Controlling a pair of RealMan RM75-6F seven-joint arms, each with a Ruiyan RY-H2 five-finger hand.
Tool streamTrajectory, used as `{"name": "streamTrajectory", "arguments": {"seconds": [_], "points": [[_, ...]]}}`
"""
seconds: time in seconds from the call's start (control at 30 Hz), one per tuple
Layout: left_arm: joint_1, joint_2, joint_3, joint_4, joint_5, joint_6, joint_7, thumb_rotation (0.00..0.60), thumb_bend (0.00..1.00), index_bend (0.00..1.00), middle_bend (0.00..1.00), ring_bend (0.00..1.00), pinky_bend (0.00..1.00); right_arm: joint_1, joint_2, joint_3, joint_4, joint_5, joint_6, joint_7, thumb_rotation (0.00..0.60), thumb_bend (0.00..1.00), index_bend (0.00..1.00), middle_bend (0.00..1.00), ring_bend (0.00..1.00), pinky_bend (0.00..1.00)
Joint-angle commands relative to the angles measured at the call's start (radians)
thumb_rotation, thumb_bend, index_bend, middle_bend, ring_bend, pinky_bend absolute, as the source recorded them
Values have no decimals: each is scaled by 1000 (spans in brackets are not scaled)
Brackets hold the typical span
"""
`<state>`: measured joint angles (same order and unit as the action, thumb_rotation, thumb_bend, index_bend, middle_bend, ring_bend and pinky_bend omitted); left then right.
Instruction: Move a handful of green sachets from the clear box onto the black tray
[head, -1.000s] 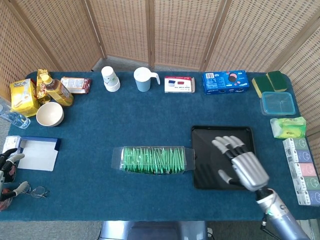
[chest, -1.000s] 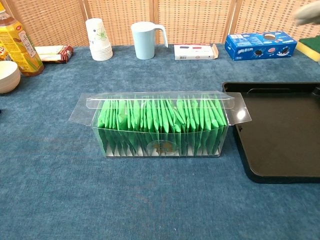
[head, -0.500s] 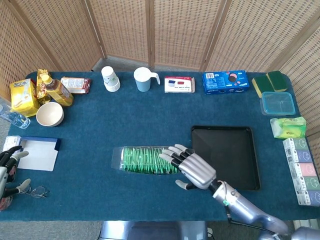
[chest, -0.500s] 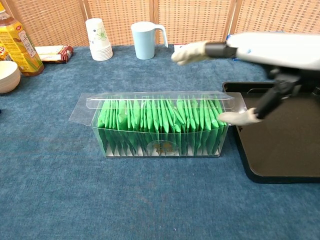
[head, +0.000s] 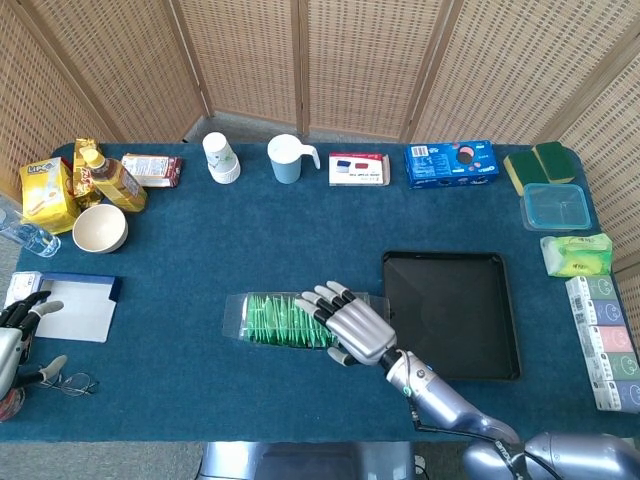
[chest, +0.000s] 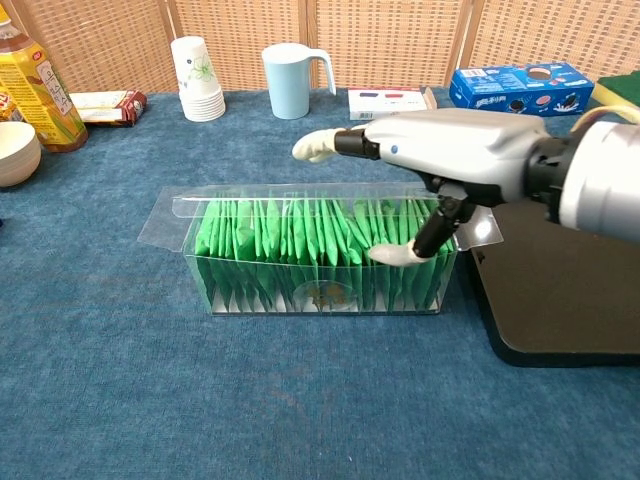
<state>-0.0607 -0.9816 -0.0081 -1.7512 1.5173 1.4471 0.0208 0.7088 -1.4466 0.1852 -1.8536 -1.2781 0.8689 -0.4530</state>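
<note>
Your right hand (head: 352, 325) hovers with fingers spread, holding nothing, over the right half of the clear box (chest: 190, 222) of green sachets (chest: 270, 240) at lower centre, the black tray (head: 455, 300) lies just right, and your left hand (head: 18, 322) rests open at the lower left edge

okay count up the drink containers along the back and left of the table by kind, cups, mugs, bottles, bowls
Paper cup stack: 1
Blue mug: 1
Tea bottle: 1
Clear water bottle: 1
Bowl: 1
Total: 5
</note>
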Motion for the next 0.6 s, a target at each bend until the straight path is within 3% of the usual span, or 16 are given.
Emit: {"name": "streamTrajectory", "arguments": {"seconds": [0.03,0.33,0.6], "points": [[-5,-4,-2,7,-4,-6,-7,600,162,236,157,191,346,19,-17,6,13,31,1,-25,600,344,20,27,68,52],[-18,-18,-4,33,-13,-25,-26,600,162,236,157,190,346,78,-37,39,38,121,-1,-74,600,352,58,37,71,52],[-21,-23,-4,43,-19,-30,-34,600,162,236,157,190,346,122,-1,57,27,196,-18,-90,600,436,107,46,96,52]]}}
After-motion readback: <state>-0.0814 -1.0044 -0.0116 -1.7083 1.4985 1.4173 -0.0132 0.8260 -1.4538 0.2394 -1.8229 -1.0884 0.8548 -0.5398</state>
